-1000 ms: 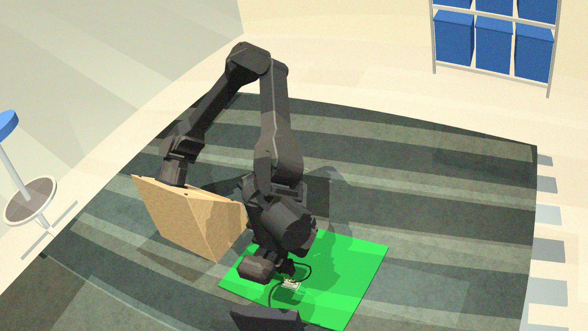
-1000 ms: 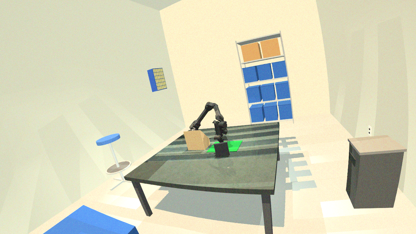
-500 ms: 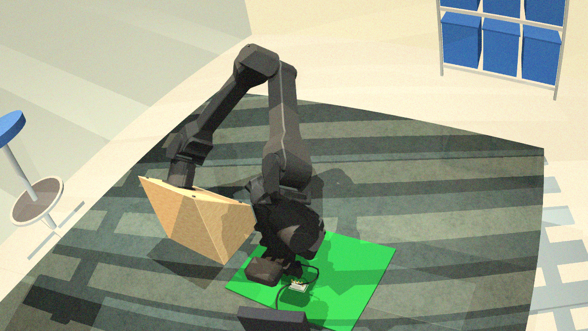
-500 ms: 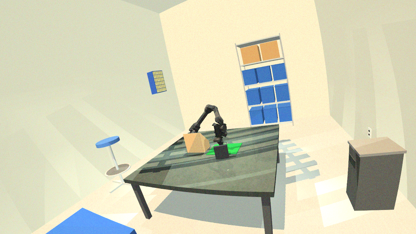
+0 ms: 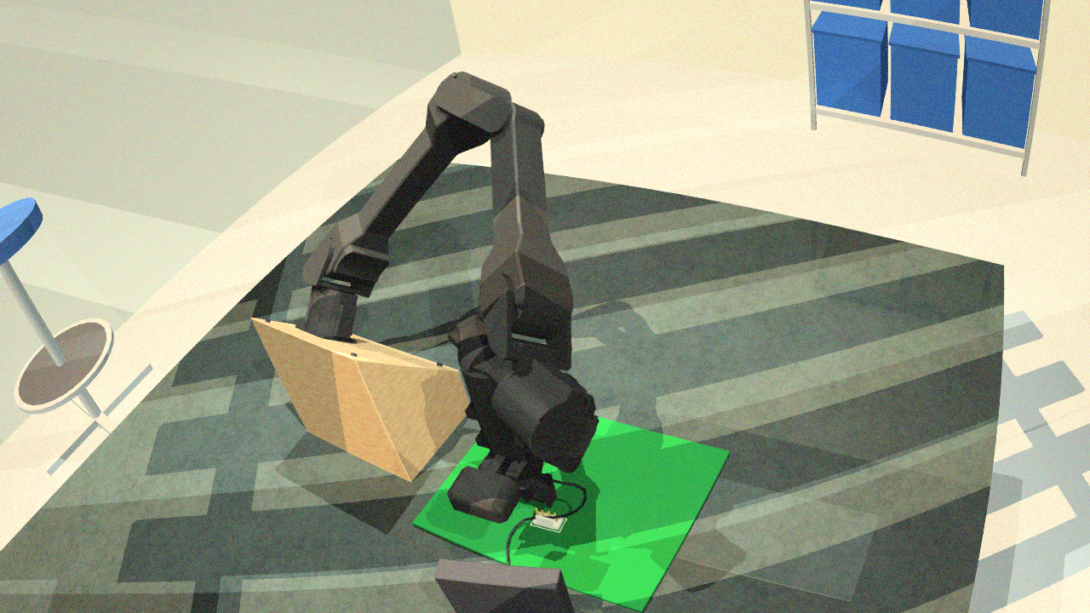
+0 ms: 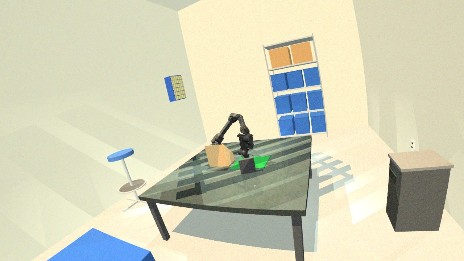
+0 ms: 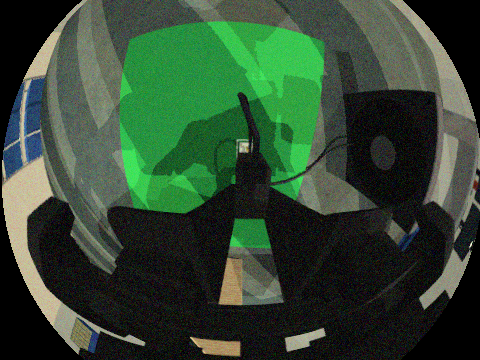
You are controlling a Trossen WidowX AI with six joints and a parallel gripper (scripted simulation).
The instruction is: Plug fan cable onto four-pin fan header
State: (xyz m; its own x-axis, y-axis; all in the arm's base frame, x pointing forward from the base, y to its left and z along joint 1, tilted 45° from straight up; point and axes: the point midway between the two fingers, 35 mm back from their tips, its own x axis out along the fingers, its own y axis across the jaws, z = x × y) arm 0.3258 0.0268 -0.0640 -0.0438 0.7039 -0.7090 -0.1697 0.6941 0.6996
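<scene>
We see a tan wooden block (image 6: 219, 156) on the dark striped surface (image 6: 259, 191). Beside the surface stands a blue-topped stool (image 6: 120, 155) on a round base. Against the far wall we find a shelf rack (image 6: 296, 87) holding blue bins and two tan boxes on its top shelf. A small blue case (image 6: 175, 88) hangs on the left wall, a grey cabinet (image 6: 417, 191) stands at the right, and a blue box (image 6: 97, 246) sits low in front.
</scene>
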